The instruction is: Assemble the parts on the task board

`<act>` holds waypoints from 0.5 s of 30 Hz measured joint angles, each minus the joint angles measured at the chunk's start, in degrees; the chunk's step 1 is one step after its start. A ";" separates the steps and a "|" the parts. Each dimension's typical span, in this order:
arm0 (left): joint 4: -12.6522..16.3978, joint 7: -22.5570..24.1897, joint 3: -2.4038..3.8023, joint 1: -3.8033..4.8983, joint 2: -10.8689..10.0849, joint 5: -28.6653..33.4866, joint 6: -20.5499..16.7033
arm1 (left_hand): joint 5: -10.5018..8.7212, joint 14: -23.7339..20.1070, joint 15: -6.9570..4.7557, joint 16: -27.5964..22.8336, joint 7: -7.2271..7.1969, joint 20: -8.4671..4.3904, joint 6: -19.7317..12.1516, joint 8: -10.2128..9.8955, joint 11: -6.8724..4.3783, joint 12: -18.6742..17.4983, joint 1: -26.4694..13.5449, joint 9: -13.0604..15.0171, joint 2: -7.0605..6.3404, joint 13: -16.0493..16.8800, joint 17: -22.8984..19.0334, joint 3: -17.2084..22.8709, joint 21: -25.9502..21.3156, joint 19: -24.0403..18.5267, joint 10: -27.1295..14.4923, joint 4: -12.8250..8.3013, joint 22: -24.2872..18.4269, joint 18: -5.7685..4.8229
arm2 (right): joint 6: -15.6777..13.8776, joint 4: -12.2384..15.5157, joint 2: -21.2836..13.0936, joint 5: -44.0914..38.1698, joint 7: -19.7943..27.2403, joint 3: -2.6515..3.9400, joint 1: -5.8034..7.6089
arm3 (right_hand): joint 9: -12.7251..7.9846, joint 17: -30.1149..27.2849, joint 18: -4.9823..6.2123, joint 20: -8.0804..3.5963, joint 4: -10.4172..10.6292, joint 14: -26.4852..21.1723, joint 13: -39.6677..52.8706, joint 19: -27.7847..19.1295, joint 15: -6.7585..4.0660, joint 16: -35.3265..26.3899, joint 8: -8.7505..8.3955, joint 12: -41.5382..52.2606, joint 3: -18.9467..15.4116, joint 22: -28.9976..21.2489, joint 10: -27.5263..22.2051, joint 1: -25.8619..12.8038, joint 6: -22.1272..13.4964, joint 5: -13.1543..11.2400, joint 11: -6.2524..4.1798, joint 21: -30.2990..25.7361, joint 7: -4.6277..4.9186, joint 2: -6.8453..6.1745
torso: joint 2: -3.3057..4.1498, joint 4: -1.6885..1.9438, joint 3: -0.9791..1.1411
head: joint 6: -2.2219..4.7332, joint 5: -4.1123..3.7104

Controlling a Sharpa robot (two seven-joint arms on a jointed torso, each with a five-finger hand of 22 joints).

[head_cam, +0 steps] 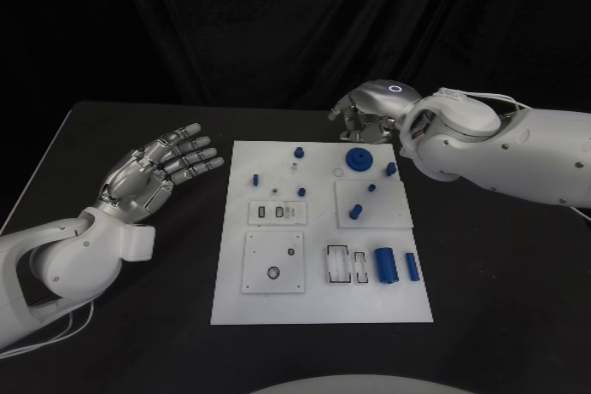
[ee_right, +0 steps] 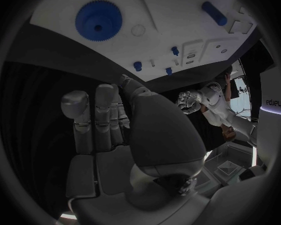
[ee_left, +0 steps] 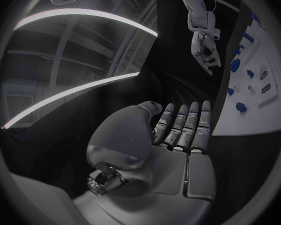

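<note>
While hovering palm-up left of the task board (head_cam: 323, 232), left hand (head_cam: 158, 168) spread, empty. Right hand (head_cam: 365, 112) curled, empty, just beyond the board's far edge, near the blue gear (head_cam: 359, 160).

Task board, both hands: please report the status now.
Left hand open, beside board. Right hand empty, fingers curled, above far edge. Task board untouched. Nothing blocking.
</note>
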 measured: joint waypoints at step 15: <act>-0.55 0.00 0.00 0.00 0.60 0.32 0.05 | 0.00 0.00 0.00 0.24 0.00 0.00 0.00 0.00 -0.01 0.00 0.00 0.00 0.00 0.00 0.00 0.17 0.00 0.00 0.00 0.50 0.00 0.00 | 3.72 -0.31 -3.86 3.82 -2.77 -0.43 -2.06 | -0.81 36.05 -3.67 0.32 5.14 9.84 41.10 10.04 0.61 26.89 -0.99 31.11 -4.76 19.67 33.97 -5.13 3.69 -1.46 0.33 15.05 0.62 0.23 | -0.14 -0.28 -0.04 | -0.25 -0.24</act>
